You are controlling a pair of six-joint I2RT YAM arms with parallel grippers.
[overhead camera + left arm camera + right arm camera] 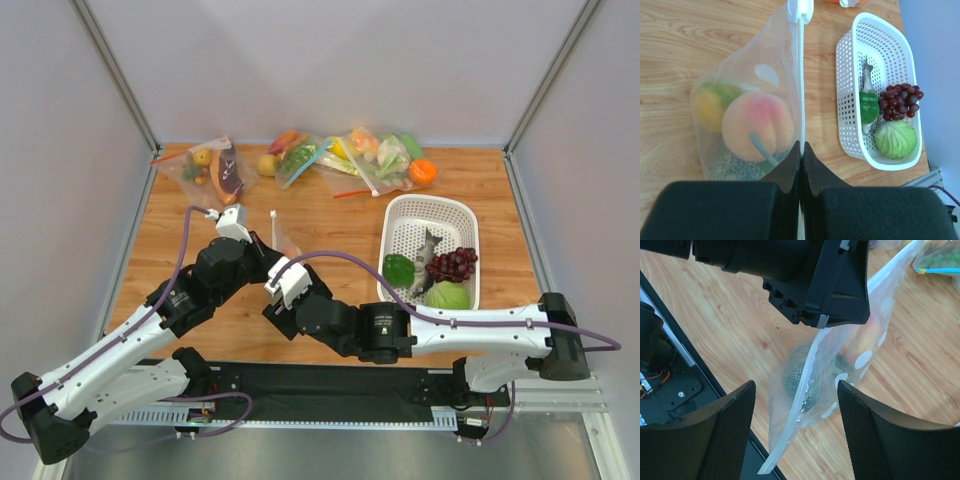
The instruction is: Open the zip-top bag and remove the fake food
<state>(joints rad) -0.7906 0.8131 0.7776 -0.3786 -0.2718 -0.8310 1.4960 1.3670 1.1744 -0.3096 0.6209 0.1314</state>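
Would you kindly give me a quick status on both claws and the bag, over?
Left claw shut on zip-top bag edge. Right claw open, facing the bag. Fake food inside. White basket stands apart, nothing blocking.

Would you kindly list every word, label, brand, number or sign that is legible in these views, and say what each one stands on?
No text can be read in any view.
Small pale mark on the right arm's dark joint housing: too small to read.
zip-top bag: only white polka dots, no lettering.
white basket: no marking visible.
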